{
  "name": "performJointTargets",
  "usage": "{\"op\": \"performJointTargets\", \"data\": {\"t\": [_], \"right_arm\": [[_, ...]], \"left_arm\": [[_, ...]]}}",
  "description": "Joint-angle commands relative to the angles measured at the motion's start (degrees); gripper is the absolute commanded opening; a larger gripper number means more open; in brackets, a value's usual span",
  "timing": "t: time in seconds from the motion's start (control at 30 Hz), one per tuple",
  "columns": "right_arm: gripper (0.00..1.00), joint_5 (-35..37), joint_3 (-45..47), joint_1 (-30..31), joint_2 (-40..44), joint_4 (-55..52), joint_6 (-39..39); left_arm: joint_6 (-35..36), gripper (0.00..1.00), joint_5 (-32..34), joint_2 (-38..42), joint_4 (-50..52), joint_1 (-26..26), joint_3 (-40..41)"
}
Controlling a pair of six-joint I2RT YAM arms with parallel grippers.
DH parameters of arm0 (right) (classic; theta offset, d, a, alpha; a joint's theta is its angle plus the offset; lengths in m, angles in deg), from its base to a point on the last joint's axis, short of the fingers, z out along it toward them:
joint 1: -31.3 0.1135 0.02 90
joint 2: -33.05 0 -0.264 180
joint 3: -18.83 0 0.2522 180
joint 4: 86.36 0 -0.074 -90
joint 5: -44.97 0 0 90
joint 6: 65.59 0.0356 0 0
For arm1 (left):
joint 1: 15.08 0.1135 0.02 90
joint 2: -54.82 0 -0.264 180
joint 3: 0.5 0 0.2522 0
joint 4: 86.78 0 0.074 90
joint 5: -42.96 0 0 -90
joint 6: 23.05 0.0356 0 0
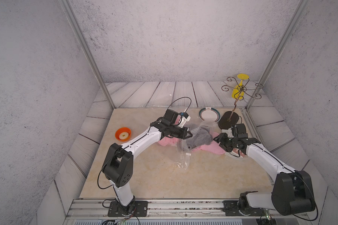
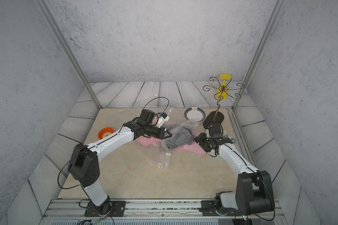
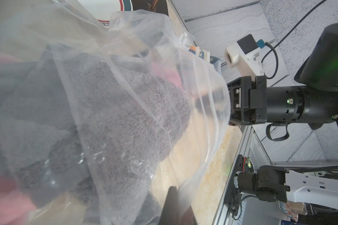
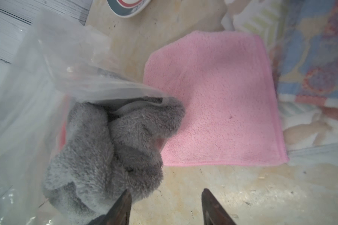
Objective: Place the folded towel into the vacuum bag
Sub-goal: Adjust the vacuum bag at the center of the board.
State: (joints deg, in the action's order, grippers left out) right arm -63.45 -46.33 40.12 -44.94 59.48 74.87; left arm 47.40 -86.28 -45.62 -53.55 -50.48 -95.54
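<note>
The vacuum bag is crinkly clear plastic lying mid-table, with a small white slider clip. A bunched grey towel sits partly inside the bag's mouth, one end poking out toward my right gripper. My left gripper is shut on the bag's film and holds that edge up over the grey towel. My right gripper is open just off the towel's free end, one fingertip almost touching it and only table between the fingers.
A folded pink towel lies flat under and beside the bag. A patterned cloth lies by the right rail. A plate and a dark-based wire rack holding a yellow glass stand behind. An orange bowl sits far left.
</note>
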Motion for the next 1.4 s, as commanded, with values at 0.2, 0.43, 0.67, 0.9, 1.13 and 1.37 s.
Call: {"op": "performJointTargets", "data": {"t": [0.2, 0.43, 0.67, 0.9, 1.13, 1.37], "right_arm": [[0.49, 1.83, -9.56, 0.05, -12.94, 6.63, -3.48], [0.40, 3.39, -13.36, -0.11, -19.75, 11.06, -6.37], [0.31, 0.72, -10.84, -0.12, -21.82, 18.21, -6.17], [0.02, -0.62, -8.01, -0.09, -20.09, 22.42, -5.81], [0.00, -8.45, -4.72, -0.08, -13.08, 26.80, -1.50], [0.00, -19.71, -4.76, -0.04, -6.07, 32.16, 6.00]], "left_arm": [[0.30, 0.00, -2.37, 3.09, -0.35, 0.24, 1.20], [1.34, 0.00, -4.39, 4.25, 0.66, 0.24, 1.58], [2.32, 0.00, -7.84, 4.94, 0.71, 0.33, 1.35], [3.70, 0.00, -9.62, 6.02, 1.34, 1.07, 1.73], [4.58, 0.00, -5.58, 8.39, 2.48, 4.46, 2.53], [6.32, 0.00, 1.18, 9.22, 5.14, 8.46, 2.22]]}}
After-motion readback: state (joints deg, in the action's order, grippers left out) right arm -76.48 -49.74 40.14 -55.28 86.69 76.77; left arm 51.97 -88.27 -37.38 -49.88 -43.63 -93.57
